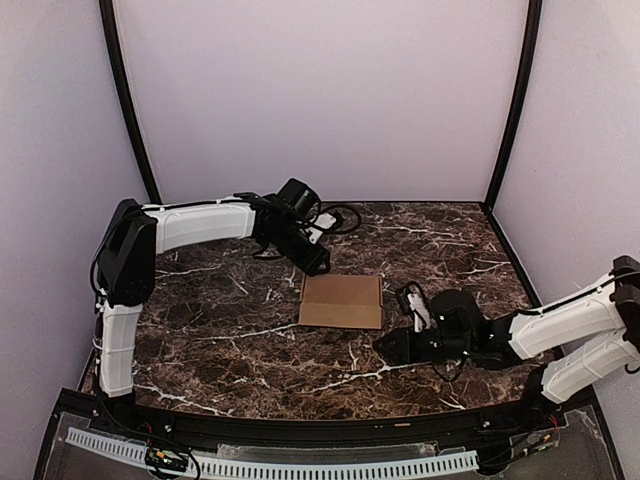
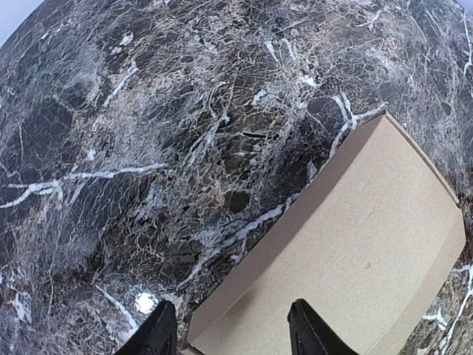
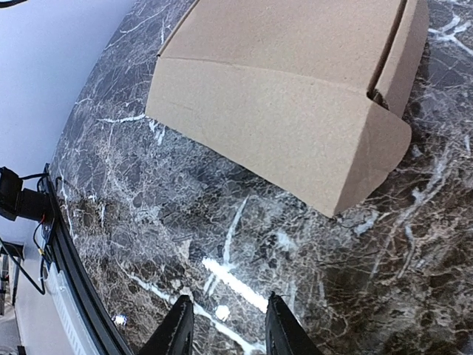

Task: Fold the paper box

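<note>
Partly folded paper box (image 1: 341, 301) lies between left gripper (image 2: 230, 307) and right gripper (image 3: 228, 299); jaws apart.

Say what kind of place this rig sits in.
Probably a lab robot booth: plain pale walls enclose a marble-pattern table, a slotted cable duct runs along its near edge, and the paper box lies on it.

Left arm (image 1: 200, 225) and right arm (image 1: 565, 318): white moulded link shells, black joint housings and black wrist units. Black cable (image 1: 350, 210) loops off the left wrist. Left fingers (image 2: 159, 334) and right fingers (image 3: 177, 329): black, tapered, matte.
</note>
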You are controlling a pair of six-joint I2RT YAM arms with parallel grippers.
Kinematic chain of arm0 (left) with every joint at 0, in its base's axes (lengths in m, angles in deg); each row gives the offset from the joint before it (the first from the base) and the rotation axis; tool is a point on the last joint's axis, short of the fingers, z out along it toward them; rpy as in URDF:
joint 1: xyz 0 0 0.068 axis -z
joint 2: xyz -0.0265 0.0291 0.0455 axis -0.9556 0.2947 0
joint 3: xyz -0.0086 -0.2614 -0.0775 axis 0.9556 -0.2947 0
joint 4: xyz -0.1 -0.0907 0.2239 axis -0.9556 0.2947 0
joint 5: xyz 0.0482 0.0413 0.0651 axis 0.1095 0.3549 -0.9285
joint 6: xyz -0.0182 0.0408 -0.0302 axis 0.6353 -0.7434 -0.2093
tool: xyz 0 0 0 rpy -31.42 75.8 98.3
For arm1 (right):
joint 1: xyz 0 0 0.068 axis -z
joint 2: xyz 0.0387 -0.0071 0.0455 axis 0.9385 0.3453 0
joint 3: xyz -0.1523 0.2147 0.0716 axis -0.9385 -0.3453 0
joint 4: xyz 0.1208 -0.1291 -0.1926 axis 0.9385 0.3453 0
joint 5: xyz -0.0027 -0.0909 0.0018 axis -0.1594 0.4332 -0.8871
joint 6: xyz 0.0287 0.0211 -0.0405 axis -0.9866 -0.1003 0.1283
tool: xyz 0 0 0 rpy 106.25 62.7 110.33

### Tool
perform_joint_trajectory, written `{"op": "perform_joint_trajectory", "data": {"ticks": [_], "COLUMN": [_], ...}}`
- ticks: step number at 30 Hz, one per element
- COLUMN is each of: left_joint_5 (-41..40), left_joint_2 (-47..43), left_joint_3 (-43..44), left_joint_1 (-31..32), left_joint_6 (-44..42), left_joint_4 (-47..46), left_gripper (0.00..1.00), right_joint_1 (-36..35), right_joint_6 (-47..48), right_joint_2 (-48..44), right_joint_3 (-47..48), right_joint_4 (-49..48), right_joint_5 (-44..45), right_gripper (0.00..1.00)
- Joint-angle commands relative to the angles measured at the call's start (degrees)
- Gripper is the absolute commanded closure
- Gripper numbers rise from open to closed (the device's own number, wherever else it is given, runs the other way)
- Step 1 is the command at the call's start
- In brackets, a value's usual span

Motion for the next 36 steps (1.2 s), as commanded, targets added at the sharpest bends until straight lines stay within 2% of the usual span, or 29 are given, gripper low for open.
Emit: {"op": "perform_joint_trajectory", "data": {"ticks": [1,5,12,26,32,36], "left_joint_5": [1.8,3.7,6.5,9.1,8.2,8.3], "left_joint_2": [0.4,2.2,6.4,11.3,12.4,12.9], "left_joint_3": [2.1,3.5,6.6,9.6,9.2,8.2], "left_joint_1": [0.3,0.3,0.2,0.3,0.3,0.3], "left_joint_6": [-6.9,-9.5,-12.8,-14.6,-14.1,-13.2], "left_joint_4": [0.2,0.3,2.6,6.3,7.4,8.1], "left_gripper": [0.47,0.44,0.44,0.46,0.50,0.57], "right_joint_1": [-1.7,-3.0,-3.4,-3.5,-3.4,-3.3], "right_joint_6": [-3.3,-5.0,-7.7,-10.4,-12.2,-13.6], "right_joint_2": [5.5,12.3,18.9,22.5,22.4,21.3], "right_joint_3": [2.8,5.5,8.9,10.5,11.3,10.9], "right_joint_4": [-8.5,-11.0,-12.4,-10.1,-7.3,-6.4], "right_joint_5": [1.4,1.4,2.6,5.4,10.1,13.0], "right_gripper": [0.68,0.73,0.82,0.85,0.87,0.90]}}
